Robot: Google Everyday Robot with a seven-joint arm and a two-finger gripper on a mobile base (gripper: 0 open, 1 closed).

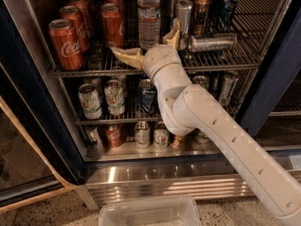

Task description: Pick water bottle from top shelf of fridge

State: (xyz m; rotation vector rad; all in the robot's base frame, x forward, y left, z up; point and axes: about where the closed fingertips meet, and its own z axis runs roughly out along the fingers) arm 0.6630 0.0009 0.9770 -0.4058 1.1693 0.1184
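The water bottle (148, 14) is a clear ribbed bottle with a pale label band. It stands upright on the top shelf (94, 69) of the fridge (40, 102), between red cola cans and slim silver cans. My gripper (143, 44) is open, its two tan fingers spread wide. It sits in front of the bottle's base at the shelf's front rail. One finger (123, 55) points left and the other (172, 36) points up to the right of the bottle. The fingers are not closed on the bottle.
Red cola cans (66, 42) stand left of the bottle. Slim cans (184, 14) stand to its right, with one can lying on its side (212, 42). Lower racks hold several more cans (114, 97). A clear plastic bin (150, 212) sits on the floor in front.
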